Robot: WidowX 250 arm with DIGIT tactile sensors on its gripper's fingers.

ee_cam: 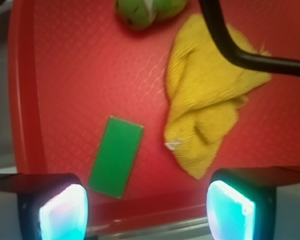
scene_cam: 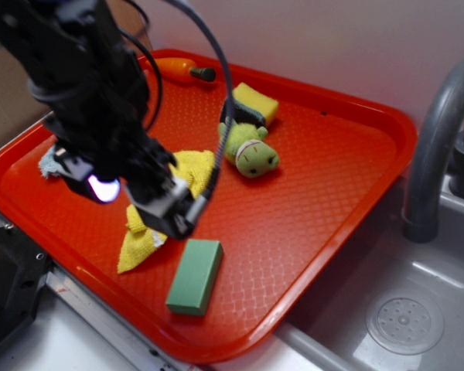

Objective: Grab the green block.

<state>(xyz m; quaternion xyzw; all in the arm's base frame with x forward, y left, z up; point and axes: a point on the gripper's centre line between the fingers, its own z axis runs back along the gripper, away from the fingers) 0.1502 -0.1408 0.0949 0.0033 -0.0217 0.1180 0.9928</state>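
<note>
- Black gripper (ee_cam: 147, 212), fingers spread wide, hangs above your red plastic tray (scene_cam: 325, 201); descend here and you snag the crumpled yellow cloth (ee_cam: 205, 110).
- Flat matte green block (ee_cam: 115, 156) lies free near the tray's front rim, off-centre and angled; uncorrected, a finger could clip it.

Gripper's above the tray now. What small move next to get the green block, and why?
Probably shift the open gripper sideways over the flat matte green rectangular block, then descend: in the wrist view the block lies off-centre near one finger, free on the red plastic tray, apart from the crumpled yellow cloth.
</note>
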